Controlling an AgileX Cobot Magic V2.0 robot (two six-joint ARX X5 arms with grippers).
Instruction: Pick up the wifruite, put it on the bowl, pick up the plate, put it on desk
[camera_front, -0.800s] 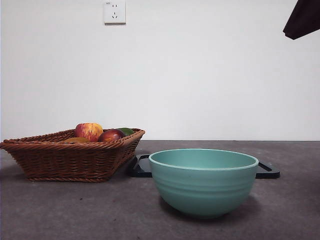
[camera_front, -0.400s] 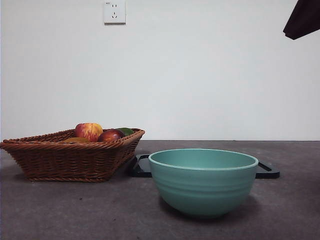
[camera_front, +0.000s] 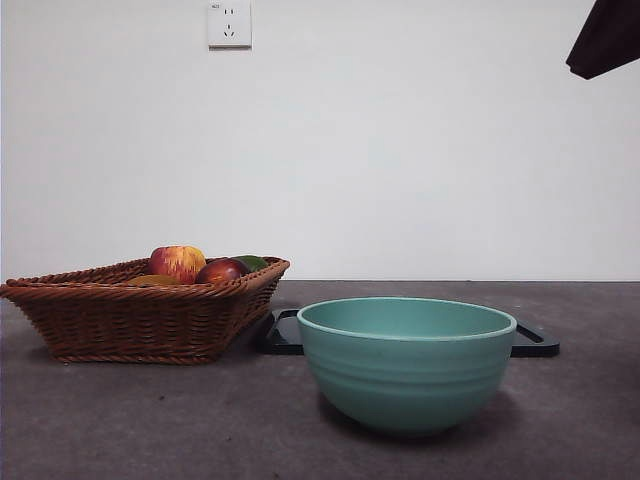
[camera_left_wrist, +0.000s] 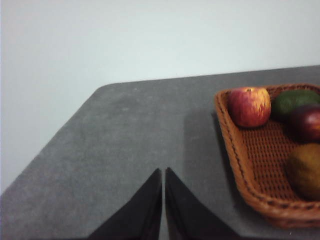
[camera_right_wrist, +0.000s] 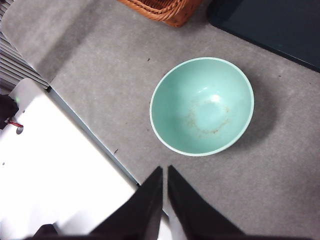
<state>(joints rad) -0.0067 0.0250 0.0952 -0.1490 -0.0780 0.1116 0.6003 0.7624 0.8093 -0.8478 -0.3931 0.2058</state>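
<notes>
On the left of the counter sits the wicker basket. Inside it lie the streaked apple, a green fruit, a dark red fruit and the wifruite, blurred at the picture's edge, so its outline is only roughly clear. My left pincer hangs above bare counter beside the basket, pressed together. Behind the bowl lies a dark flat tray. My right pincer hangs high to the right of the empty bowl, also pressed together.

Both grippers' jaws are black, tapered wedges.
</notes>
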